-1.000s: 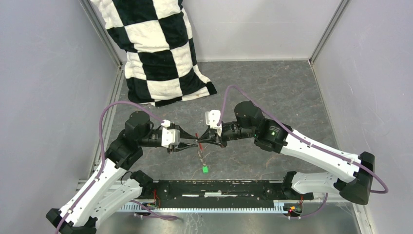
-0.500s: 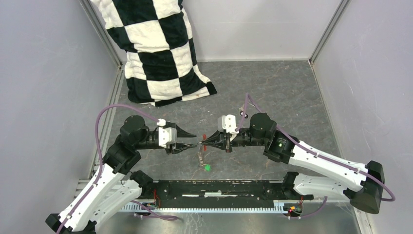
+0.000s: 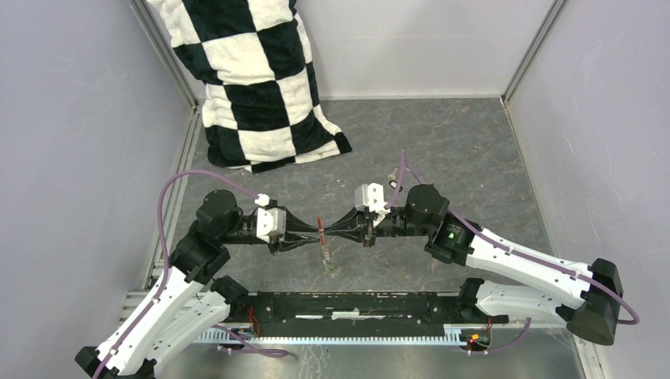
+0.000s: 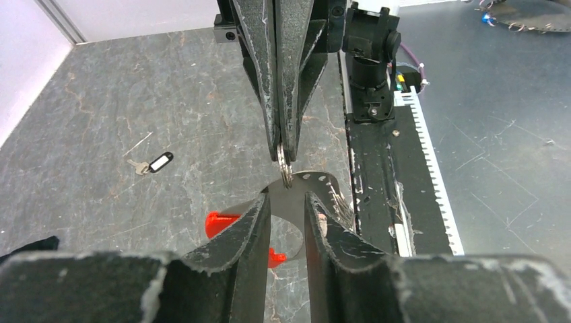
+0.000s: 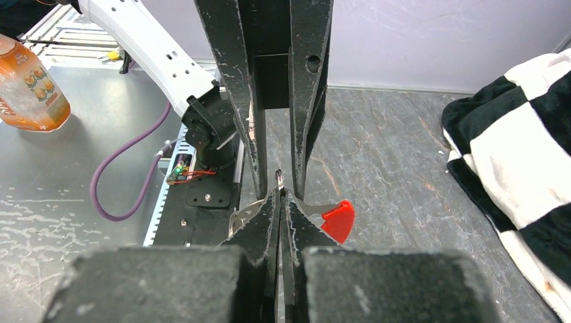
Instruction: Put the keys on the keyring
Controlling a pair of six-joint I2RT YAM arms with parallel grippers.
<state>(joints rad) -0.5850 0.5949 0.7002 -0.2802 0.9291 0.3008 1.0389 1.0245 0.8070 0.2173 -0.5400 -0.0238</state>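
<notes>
Up above the grey table (image 3: 442, 142), the right gripper (image 5: 279, 195) pinches the keyring (image 4: 287, 176), the left gripper (image 4: 287, 199) is spread apart on both sides of it, and a black-tag key (image 4: 151, 163) lies below.

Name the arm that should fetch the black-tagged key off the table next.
Right, probably. The left hand stands open astride the keyring, clamping nothing. The right hand is shut on the keyring, holding it up, and letting go would drop it. The black-tagged key lies loose on the table.
</notes>
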